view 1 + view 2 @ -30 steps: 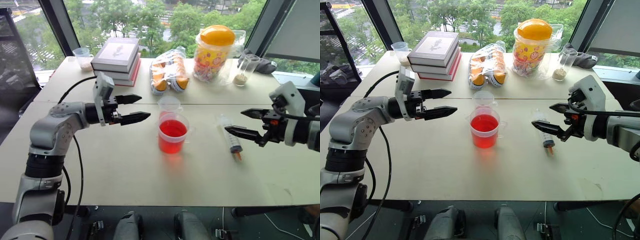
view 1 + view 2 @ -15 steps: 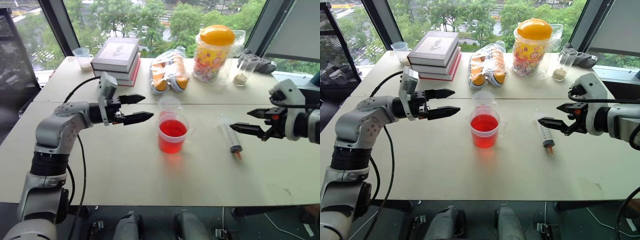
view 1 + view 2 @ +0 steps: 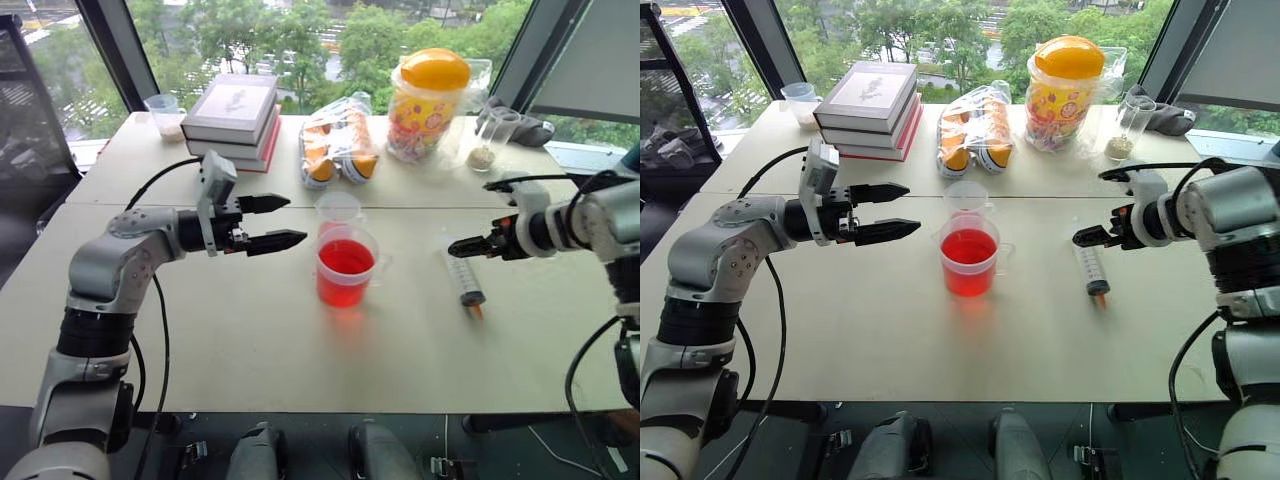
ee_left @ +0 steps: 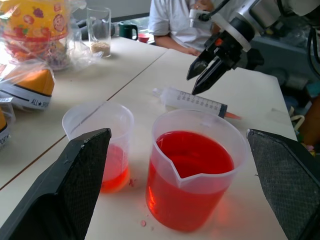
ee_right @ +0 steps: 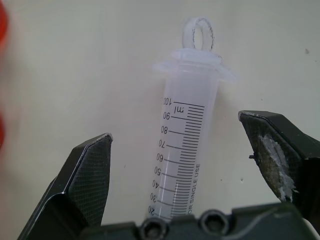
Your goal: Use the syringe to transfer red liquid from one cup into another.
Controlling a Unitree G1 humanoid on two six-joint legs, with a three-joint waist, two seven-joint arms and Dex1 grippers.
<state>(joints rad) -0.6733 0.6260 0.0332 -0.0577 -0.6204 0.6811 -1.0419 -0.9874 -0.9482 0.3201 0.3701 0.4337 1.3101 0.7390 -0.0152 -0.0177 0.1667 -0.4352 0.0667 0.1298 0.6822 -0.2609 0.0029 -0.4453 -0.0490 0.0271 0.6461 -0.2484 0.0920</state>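
Far left corner of the table [image 3: 250,380]: small clear cup with pale stuff [image 3: 165,115]. Next to it a stack of books [image 3: 235,110] at the far edge. Left gripper [image 3: 285,222] hangs level over the left half of the table, pointing toward the cups, fingers spread wide, holding nothing. Left wrist view looks between its two fingers at both cups.

Middle of the table: wide cup [image 3: 346,266] with rolled rim, well filled with red liquid [image 3: 345,258]. Just behind it, toward the far edge, the narrow cup [image 3: 338,211], touching or nearly so, cannot tell; in the left wrist view it has a little red at the bottom. Behind those, at the far edge, a bag of orange snacks [image 3: 338,140], then a candy jar [image 3: 428,105] with a yellow lid, then a tall glass [image 3: 487,140] with beige grains.

Right half: syringe [image 3: 463,278] lies flat on the table, orange tip toward the near edge, plunger end toward the far edge, well apart from the cups. Right gripper [image 3: 462,246] is angled down right over the plunger end of the barrel, fingers wide open on either side of it in the right wrist view, not gripping it.
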